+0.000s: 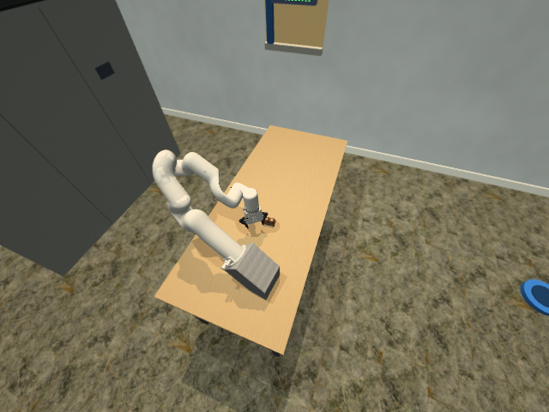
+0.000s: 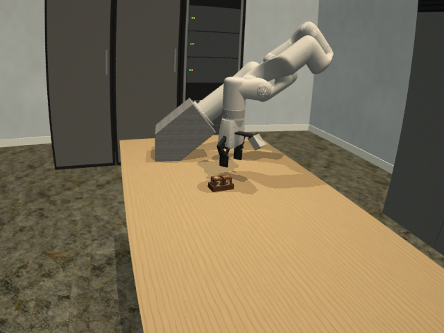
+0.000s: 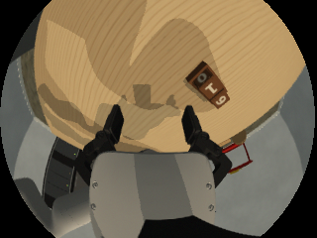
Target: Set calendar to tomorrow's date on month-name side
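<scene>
The small brown calendar (image 1: 269, 221) (image 2: 220, 184) (image 3: 208, 86) stands on the wooden table (image 1: 301, 168) (image 2: 250, 250) (image 3: 86, 27). Its two cubes stand side by side in the dark tray (image 2: 220, 189). In the exterior view the left cube (image 2: 217, 183) shows 2 and the right cube (image 2: 227, 182) shows 5, both upright. In the wrist view the cubes' tops show 1 and 9. My gripper (image 1: 254, 223) (image 2: 229, 159) (image 3: 153, 112) is open and empty. It points down, a little above the table, beside the calendar on the side of the arm's base, not touching it.
The arm's grey base block (image 1: 255, 269) (image 2: 179, 134) stands on the table behind the gripper. Dark cabinets (image 1: 66, 133) (image 2: 82, 82) and a server rack (image 2: 213, 46) stand beyond the table. A blue disc (image 1: 536, 296) lies on the floor far to the right.
</scene>
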Controlling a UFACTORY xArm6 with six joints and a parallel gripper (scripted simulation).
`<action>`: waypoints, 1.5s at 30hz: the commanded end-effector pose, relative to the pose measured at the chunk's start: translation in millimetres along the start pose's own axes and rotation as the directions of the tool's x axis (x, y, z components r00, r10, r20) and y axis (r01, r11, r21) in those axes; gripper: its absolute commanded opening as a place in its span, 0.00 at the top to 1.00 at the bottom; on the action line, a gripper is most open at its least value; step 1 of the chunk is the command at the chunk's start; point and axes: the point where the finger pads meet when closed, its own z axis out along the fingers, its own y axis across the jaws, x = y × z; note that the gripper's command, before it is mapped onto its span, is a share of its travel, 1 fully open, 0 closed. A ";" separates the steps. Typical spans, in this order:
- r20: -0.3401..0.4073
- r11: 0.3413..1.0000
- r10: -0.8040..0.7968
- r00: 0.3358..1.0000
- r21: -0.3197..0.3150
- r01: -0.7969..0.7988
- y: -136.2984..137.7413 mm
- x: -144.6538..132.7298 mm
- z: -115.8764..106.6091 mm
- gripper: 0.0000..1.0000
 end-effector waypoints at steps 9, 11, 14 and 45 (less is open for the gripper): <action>0.000 0.988 0.153 0.988 -0.005 -0.153 -23.7 5.3 -1.2 0.00; 0.000 0.988 0.153 0.988 -0.005 -0.153 -27.4 5.9 -1.1 0.00; 0.000 0.988 0.153 0.988 -0.005 -0.153 -29.3 6.3 -1.1 0.00; 0.000 0.988 0.153 0.988 -0.005 -0.153 -29.2 6.2 36.1 0.00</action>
